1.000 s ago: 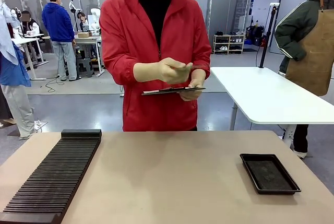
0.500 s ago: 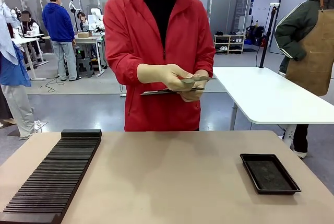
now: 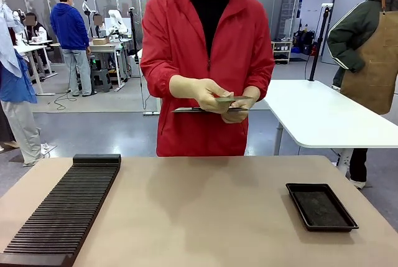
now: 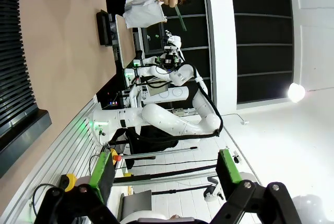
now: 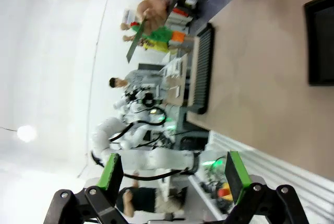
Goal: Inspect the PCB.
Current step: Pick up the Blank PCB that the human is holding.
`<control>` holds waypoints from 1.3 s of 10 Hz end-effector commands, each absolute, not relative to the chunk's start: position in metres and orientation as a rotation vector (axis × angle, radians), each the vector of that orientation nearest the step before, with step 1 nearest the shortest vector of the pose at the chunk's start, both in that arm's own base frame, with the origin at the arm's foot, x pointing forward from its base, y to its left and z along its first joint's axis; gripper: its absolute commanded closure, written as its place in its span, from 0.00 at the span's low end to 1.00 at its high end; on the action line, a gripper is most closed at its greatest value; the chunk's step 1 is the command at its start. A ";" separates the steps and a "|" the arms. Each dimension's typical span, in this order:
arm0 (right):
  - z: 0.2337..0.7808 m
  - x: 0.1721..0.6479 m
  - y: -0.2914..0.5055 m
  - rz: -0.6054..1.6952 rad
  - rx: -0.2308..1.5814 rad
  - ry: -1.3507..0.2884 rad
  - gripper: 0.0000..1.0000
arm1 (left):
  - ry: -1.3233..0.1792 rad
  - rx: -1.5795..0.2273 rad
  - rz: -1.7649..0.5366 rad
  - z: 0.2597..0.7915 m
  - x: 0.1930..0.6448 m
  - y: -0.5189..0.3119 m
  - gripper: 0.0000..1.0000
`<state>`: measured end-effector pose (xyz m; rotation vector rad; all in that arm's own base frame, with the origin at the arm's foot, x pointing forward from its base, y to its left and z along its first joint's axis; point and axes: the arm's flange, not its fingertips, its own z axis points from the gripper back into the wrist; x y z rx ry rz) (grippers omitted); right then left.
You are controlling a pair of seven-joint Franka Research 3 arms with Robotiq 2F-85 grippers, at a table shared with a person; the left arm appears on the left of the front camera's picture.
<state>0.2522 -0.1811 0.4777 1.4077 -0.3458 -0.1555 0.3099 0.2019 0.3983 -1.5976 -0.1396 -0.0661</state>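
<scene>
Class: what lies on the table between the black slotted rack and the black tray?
Nothing: the front view shows bare tan tabletop between the slotted rack and the tray.

Thin PCB (image 3: 240,98), level, chest-high

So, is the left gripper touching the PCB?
Apart. The front view shows the PCB held in the person's hands beyond the table; the left wrist view shows the left gripper open, far from it.

tan table (image 3: 205,217) | slotted black rack (image 3: 62,211): left side | shallow black tray (image 3: 321,207): right side
</scene>
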 end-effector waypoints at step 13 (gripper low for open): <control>0.545 0.414 0.088 -0.317 1.474 0.105 0.00 | -0.132 -1.597 -0.070 0.400 0.309 0.201 0.00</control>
